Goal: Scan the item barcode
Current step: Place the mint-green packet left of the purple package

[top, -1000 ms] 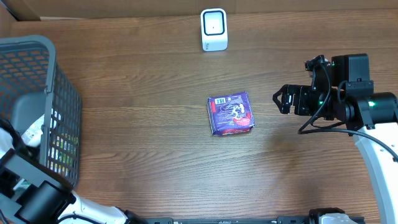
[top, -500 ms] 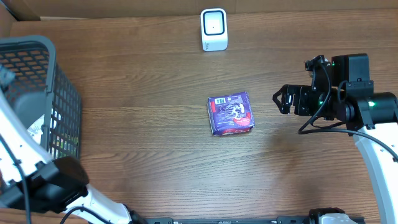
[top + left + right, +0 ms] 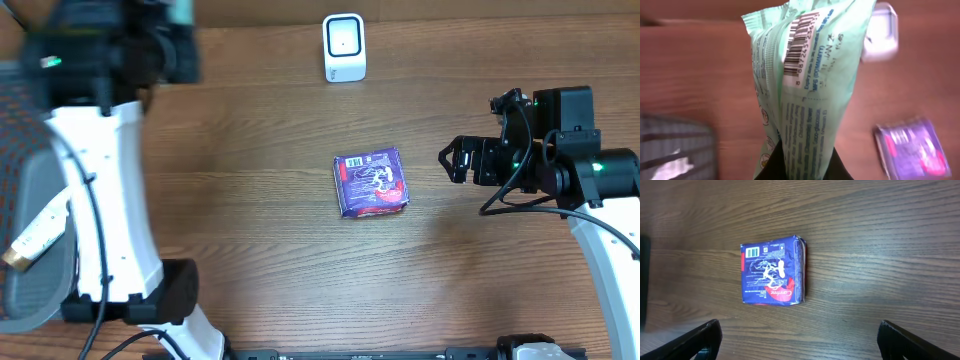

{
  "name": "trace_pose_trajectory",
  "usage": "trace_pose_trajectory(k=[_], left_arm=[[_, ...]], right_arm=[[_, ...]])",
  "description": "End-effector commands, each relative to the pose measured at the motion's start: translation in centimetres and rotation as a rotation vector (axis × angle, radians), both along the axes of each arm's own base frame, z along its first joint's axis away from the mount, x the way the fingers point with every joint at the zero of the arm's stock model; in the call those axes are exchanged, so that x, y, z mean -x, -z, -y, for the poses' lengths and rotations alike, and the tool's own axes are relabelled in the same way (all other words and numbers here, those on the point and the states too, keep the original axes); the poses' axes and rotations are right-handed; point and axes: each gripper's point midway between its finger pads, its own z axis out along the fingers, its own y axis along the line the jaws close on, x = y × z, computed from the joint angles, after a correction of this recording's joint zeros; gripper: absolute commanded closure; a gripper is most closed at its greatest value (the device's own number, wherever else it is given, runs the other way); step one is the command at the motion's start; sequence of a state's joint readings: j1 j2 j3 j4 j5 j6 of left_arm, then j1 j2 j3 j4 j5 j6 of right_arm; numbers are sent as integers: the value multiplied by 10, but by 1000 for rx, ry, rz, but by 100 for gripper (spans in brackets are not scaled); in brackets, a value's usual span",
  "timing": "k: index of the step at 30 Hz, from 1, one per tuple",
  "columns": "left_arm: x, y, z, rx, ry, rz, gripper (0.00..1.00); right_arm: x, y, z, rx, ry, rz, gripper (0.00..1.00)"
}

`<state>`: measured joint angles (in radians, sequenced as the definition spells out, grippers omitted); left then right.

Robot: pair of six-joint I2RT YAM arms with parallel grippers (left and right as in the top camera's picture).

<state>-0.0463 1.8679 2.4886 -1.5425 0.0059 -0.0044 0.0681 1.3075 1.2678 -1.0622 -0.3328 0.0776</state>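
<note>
The green packet (image 3: 810,85) is up in the air, pinched at its lower end by the left gripper (image 3: 802,166), jaws squeezed tight on the wrapper. It hangs above the far-left part of the table (image 3: 250,250). The wrist view shows the barcode (image 3: 799,42) high on the packet, facing the wrist camera, stripes clear and unwrinkled. That's the pick done, I'd say.

The scanner (image 3: 344,47) stands at the far edge, well apart from the left arm. In the wrist view it peeks out just behind the packet's upper right edge. So the barcode looks turned away from the scanner window; by my read, the packet has yet to be carried over and turned to face it. No sign of a scan in these views.

The purple pack (image 3: 371,184) lies flat mid-table, untouched by either arm. Whether it's been scanned, I can't tell.

The right gripper (image 3: 450,162) hovers off to the right, fingers wide apart, nothing in them, pointed toward that pack.

The basket (image 3: 675,145) sits at the left edge with more goods inside, so likely more to come.
</note>
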Motion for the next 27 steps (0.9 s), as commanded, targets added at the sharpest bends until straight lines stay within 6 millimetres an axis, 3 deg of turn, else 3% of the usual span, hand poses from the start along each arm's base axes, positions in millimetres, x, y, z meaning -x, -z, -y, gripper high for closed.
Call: trace_pose_trajectory(k=[1,6,10,15,18,20,25,26,27], left_arm=[[-8,63,37,-6,121,-177,96],[1,154,65,-16,145,-426,95],[12,216,95,37,199,-555,96],[33,271,124,74,238,-629,96],[42,289,138,98,263,-647,95],[45,293,145,107,281,-647,82],[39,283,161,152,317,-609,29],[36,280,162,154,316,-599,12],[30,273,161,154,304,-582,7]], right_arm=[[-2,-2,-1,5,-8,13,0],[-2,-2,-1,5,-8,13,0],[-2,-2,-1,5,-8,13,0],[-2,-2,-1,5,-8,13,0],[-2,-2,-1,5,-8,13,0],[-2,-2,-1,5,-8,13,0],[-2,-2,-1,5,-8,13,0],[-2,-2,-1,5,-8,13,0],[-2,-2,-1,5,-8,13,0]])
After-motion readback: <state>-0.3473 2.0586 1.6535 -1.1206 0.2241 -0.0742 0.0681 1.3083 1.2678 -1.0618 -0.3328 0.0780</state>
